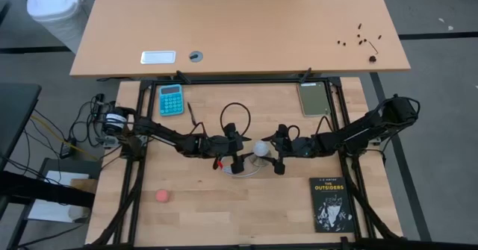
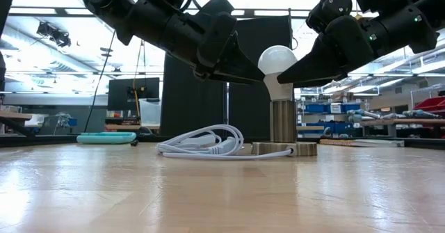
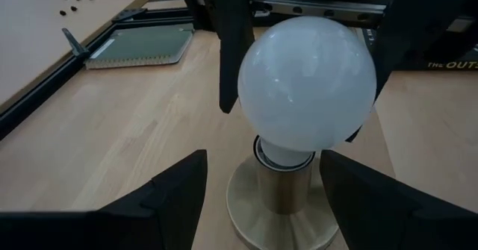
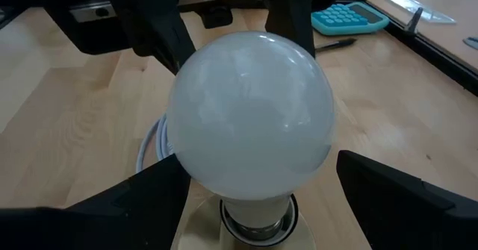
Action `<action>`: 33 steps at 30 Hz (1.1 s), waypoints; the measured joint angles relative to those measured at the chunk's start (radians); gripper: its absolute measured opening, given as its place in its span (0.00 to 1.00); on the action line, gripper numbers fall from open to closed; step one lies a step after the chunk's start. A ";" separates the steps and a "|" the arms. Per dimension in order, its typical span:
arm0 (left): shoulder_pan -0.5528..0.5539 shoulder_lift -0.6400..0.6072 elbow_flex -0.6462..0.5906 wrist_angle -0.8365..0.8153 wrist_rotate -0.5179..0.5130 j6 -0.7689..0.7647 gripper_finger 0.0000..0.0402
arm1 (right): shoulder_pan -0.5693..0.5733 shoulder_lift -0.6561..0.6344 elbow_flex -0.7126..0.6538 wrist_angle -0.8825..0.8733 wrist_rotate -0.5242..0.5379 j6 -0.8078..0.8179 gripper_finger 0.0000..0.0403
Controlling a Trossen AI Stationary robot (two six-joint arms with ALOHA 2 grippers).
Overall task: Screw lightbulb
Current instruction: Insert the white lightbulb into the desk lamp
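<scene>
The lightbulb (white, frosted, round-topped) stands upright in its socket.

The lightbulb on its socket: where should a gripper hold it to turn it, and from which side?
Grip the lightbulb across its widest round part, coming level from either side. It stands upright in the socket, whose narrow neck leaves little to grip. The left gripper and right gripper already flank it, open.

Lightbulb upright in brass socket — dark arms either side, white cord beside.

white frosted lightbulb, brassy socket, teal calculator, black book, pink ball
</scene>
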 joint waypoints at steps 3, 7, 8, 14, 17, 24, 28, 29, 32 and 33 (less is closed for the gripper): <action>0.000 0.000 0.000 0.001 -0.011 0.000 0.66 | 0.000 0.000 0.000 0.000 0.000 0.003 0.85; 0.000 0.001 -0.001 0.028 -0.015 0.000 0.66 | 0.000 -0.013 0.000 -0.004 0.000 0.004 0.83; 0.000 0.001 -0.001 0.031 -0.015 0.000 0.66 | 0.000 -0.020 0.000 -0.005 0.000 0.003 0.82; 0.006 0.001 -0.001 0.039 -0.027 0.004 0.66 | -0.001 -0.075 0.000 -0.054 0.027 0.002 0.80; 0.015 0.001 -0.001 0.039 -0.029 0.003 0.66 | -0.002 -0.087 0.000 -0.066 0.033 0.001 0.80; 0.018 0.001 -0.001 0.052 -0.011 0.000 0.66 | -0.001 -0.089 0.000 -0.091 0.033 0.021 0.80; 0.018 0.002 -0.001 0.050 -0.011 0.000 0.66 | 0.001 -0.089 0.000 -0.091 0.025 0.027 0.80; 0.018 0.002 -0.001 0.050 -0.011 0.000 0.66 | 0.001 -0.089 0.000 -0.091 0.025 0.027 0.80; 0.018 0.002 -0.001 0.038 -0.011 0.003 0.66 | 0.001 -0.089 0.000 -0.092 0.018 0.027 0.80; 0.017 0.002 -0.001 0.026 -0.011 0.004 0.66 | 0.001 -0.089 0.000 -0.093 0.018 0.027 0.80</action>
